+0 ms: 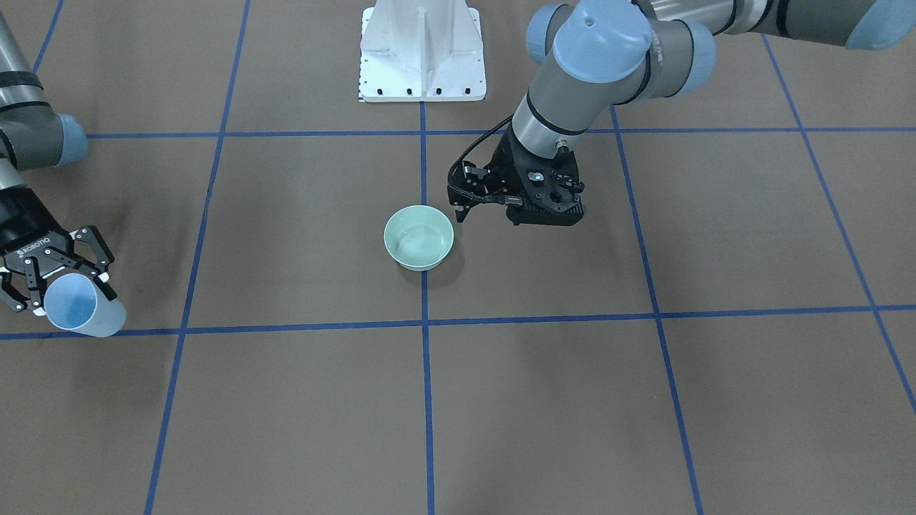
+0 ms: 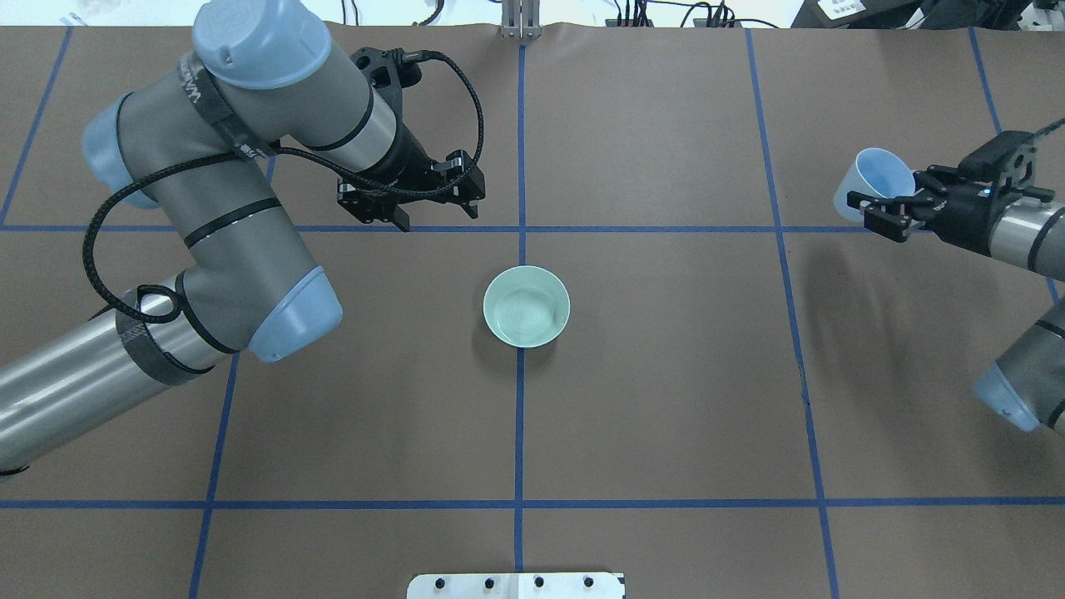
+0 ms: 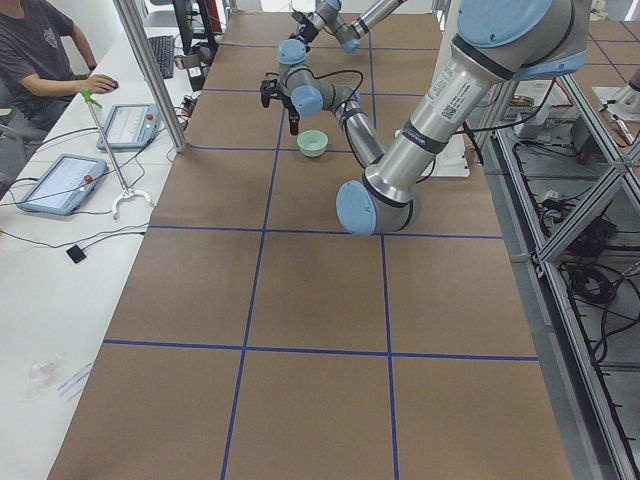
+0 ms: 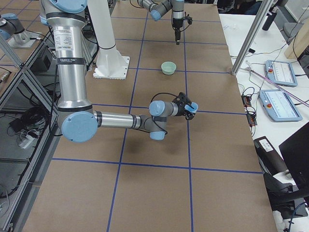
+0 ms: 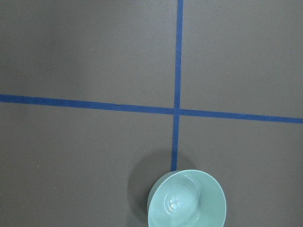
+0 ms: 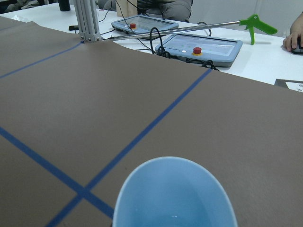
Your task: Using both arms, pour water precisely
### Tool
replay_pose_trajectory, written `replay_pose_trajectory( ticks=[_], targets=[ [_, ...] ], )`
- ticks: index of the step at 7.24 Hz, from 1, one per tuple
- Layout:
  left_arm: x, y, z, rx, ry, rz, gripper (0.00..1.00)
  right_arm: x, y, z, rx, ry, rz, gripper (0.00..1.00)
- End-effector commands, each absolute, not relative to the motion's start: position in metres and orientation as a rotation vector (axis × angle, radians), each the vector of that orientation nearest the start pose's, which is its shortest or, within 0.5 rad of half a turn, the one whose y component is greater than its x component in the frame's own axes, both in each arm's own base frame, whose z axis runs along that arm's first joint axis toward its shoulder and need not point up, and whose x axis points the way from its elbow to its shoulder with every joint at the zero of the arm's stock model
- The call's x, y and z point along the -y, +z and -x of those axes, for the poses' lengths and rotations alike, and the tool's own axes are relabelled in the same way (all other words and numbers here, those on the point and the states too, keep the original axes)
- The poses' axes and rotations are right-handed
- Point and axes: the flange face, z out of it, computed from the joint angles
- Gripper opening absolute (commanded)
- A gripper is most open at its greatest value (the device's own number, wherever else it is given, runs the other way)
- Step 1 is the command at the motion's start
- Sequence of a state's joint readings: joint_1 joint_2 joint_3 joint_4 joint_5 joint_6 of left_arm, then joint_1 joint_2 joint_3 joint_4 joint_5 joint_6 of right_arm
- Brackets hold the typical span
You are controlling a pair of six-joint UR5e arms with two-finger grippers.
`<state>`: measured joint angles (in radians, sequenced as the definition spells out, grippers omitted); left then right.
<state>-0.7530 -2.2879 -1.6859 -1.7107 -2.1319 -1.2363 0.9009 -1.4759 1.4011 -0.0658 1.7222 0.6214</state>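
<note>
Right gripper (image 1: 43, 299) clamped round blue cup (image 1: 75, 307), held off table (image 1: 715, 400), tipped, well apart from bowl (image 1: 418, 237) at centre: probably carrying to pour. Left gripper (image 1: 461, 212) hovers near bowl, jaws wide open, empty, likely ready to steady it.

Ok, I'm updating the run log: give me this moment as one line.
right gripper: shut on blue cup, tilted, far from green bowl | left gripper: beside green bowl, holding nothing | pour: not under way
</note>
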Motion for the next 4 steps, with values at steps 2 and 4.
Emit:
replay_pose_trajectory(
  ticks=[2,4],
  targets=[
    [0.531,0.203,-0.411,-1.034,-0.134,-0.049,0.9,0.478,0.363,0.37,0.928,-0.221,-0.986,0.26],
    [0.542,0.222,-0.398,-1.007,-0.148,-0.053,0.9,0.401,0.265,0.433,0.826,-0.304,-0.903,0.26]
  ],
)
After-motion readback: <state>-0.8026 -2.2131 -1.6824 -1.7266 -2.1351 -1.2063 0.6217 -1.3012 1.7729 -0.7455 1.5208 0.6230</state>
